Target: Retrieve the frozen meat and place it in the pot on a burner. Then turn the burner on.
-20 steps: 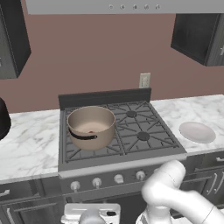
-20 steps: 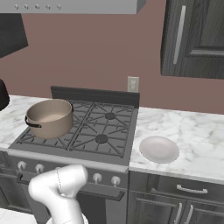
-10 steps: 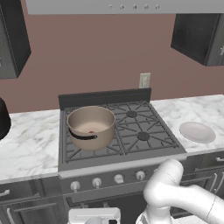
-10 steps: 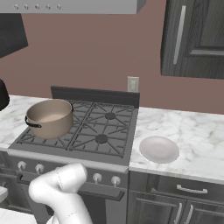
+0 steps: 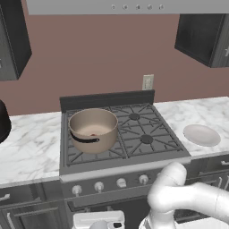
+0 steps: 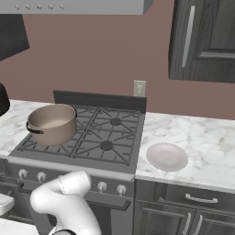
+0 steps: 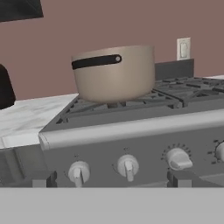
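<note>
Pot [image 5: 93, 129]: sitting on the stove's [image 5: 134, 134] front-left burner, handle band facing half past seven.
Frozen meat [image 5: 93, 133]: lying inside the pot, red speck showing.
Gripper: jaws standing wide, gripping nothing.
Plate [image 5: 201, 134]: resting at three o'clock of the stove.

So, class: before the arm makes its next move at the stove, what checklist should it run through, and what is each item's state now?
1. Pot sits on the front left burner of the gas stove: ok.
2. Frozen meat in the pot, a small red spot on its floor: ok.
3. Gripper open, holding nothing: ok.
4. Knobs face the hand, low at the stove's front: ok.
5. Which knob serves the pot's burner: cannot tell.
6. Flame under the pot: not ok, none visible.
</note>
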